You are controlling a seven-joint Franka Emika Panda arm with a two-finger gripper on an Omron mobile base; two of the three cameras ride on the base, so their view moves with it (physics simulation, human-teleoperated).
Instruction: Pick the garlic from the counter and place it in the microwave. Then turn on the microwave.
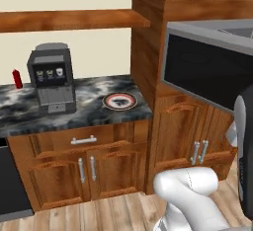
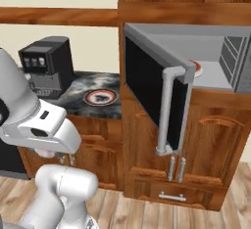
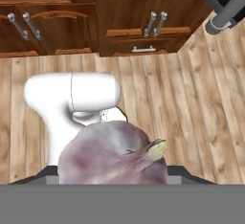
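counter (image 1: 94, 114): coffee machine (image 1: 51, 77) left, red-rimmed plate (image 1: 120, 101) right | microwave (image 1: 207, 72) door open

You have the coffee machine (image 1: 52, 78) on the counter (image 1: 89, 111) at left, a plate (image 1: 120, 101) right of it, the open microwave (image 2: 196, 66) farther right

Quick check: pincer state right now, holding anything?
Pincer: closed on the garlic, seen close up in the hand view.
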